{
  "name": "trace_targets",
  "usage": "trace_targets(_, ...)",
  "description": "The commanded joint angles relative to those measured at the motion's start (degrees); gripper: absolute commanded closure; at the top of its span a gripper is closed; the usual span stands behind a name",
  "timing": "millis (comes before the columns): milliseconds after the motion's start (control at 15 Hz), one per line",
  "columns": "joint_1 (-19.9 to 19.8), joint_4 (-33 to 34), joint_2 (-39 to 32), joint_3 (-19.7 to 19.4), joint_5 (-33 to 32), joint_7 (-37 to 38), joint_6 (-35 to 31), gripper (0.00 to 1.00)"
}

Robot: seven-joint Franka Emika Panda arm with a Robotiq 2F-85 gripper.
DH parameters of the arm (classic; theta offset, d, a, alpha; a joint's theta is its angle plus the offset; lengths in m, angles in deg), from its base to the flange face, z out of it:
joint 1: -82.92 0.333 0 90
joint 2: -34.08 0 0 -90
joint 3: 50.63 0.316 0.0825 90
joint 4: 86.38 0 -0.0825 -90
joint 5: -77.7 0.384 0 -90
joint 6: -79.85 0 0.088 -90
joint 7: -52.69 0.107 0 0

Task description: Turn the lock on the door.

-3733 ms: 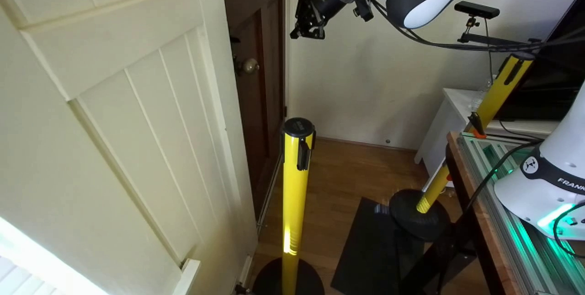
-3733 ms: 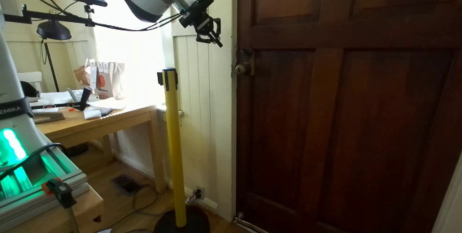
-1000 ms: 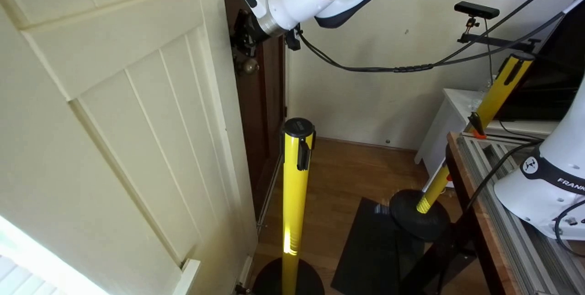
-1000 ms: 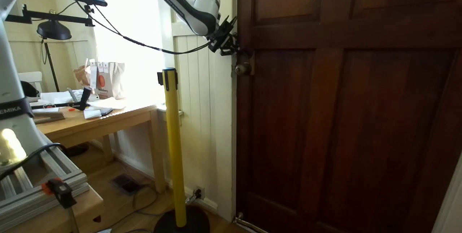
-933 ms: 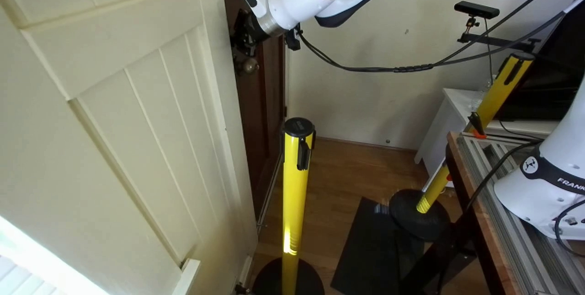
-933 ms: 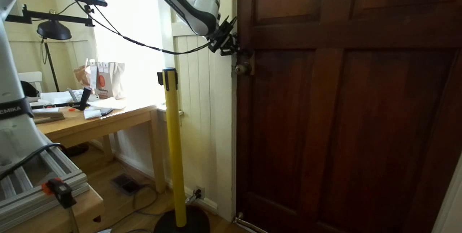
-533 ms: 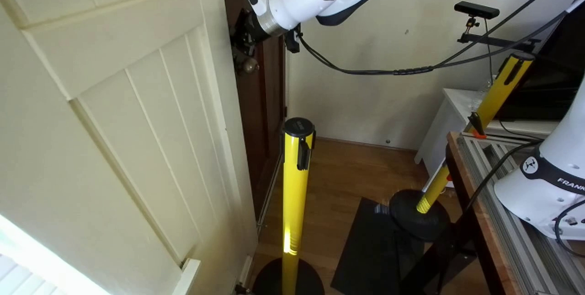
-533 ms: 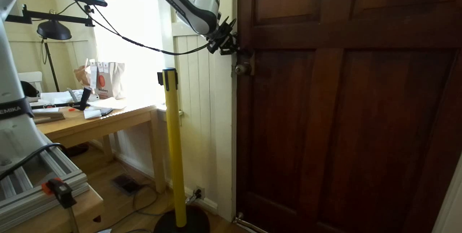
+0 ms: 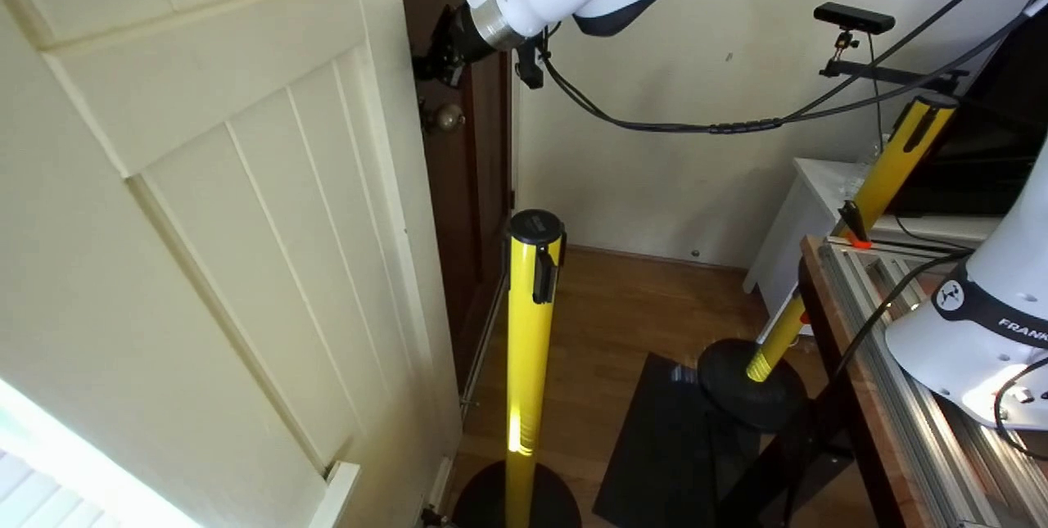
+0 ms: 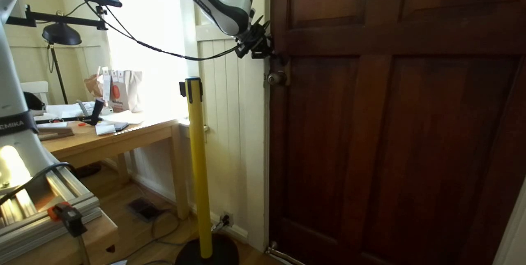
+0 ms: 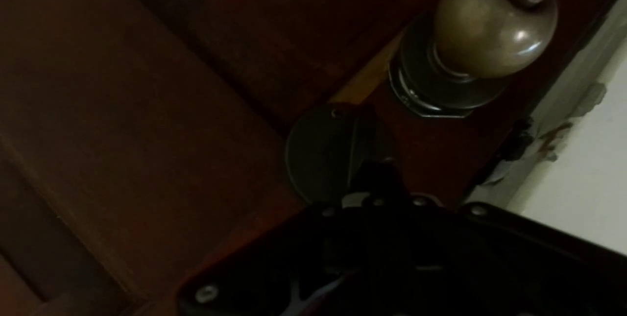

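The lock (image 11: 318, 154) is a round dark plate with a raised turn piece on the brown door (image 11: 161, 198). In an exterior view the lock (image 10: 282, 58) shows as a dark bump above the doorknob (image 10: 277, 78). In the wrist view my gripper (image 11: 374, 176) comes in from the bottom with its fingers together, and the tips cover the lower end of the turn piece. It is too dark to tell whether the tips touch the lock. In an exterior view the gripper (image 9: 424, 68) is at the door's edge and hides the lock.
The round brass knob (image 11: 494, 22) sits close to the lock, beside the pale door frame (image 11: 583, 159). A yellow post (image 9: 528, 348) stands in front of the door. Arm cables (image 9: 655, 127) hang below the forearm. A cream panelled wall (image 9: 270, 209) adjoins the door.
The arm has come from away from the door to the lock. In the last half second the gripper has risen slightly and drawn back a little. The door and knob have not moved.
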Motion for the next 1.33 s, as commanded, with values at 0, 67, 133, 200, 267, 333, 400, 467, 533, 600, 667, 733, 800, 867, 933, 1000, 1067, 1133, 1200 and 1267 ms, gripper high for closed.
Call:
trace_targets(0,-1.8,-3.1,3.0,-3.0,2.6,0.7,1.2,1.0)
trace_targets(67,-1.9,-3.1,3.2,-3.0,3.3,1.5,1.0,1.0)
trace_targets(133,-1.9,-3.5,3.6,-3.4,4.2,2.1,0.6,1.0)
trace_targets(200,-2.0,-3.8,3.9,-3.7,5.0,2.8,0.1,1.0)
trace_targets(267,-2.2,-4.2,4.3,-4.1,5.6,3.7,-0.2,1.0)
trace_targets(333,-2.3,-4.4,4.6,-4.4,6.1,4.3,-0.6,1.0)
trace_targets(400,-2.5,-4.7,5.1,-4.7,6.4,5.1,-1.3,1.0)
trace_targets(467,-2.6,-5.1,5.5,-5.2,6.5,5.8,-1.8,1.0)
trace_targets(533,-2.8,-5.3,5.9,-5.9,6.5,6.7,-1.9,1.0)
trace_targets(600,-3.2,-5.5,6.7,-7.5,7.0,6.9,-1.0,1.0)
trace_targets(667,-4.1,-5.5,7.3,-9.2,7.8,6.9,-0.7,1.0)
trace_targets(733,-4.8,-5.8,7.9,-10.8,9.0,6.7,0.2,1.0)
trace_targets(800,-5.4,-5.7,8.0,-12.0,10.1,6.4,0.5,1.0)
trace_targets(867,-6.1,-5.6,8.0,-13.0,11.2,5.6,-0.6,1.0)
trace_targets(933,-6.6,-6.4,8.2,-13.6,12.7,4.2,-3.0,1.0)
trace_targets(1000,-6.8,-7.7,8.4,-13.9,14.0,2.9,-5.6,1.0)
trace_targets(1067,-6.8,-10.2,8.6,-14.3,15.2,0.5,-10.0,1.0)
trace_targets(1133,-6.2,-11.4,8.7,-14.6,14.0,0.5,-12.3,1.0)
trace_targets(1200,-5.6,-12.8,8.8,-15.0,12.3,1.1,-14.9,1.0)
trace_targets(1267,-10.7,-16.9,10.4,-8.4,18.4,-8.1,-15.1,1.0)
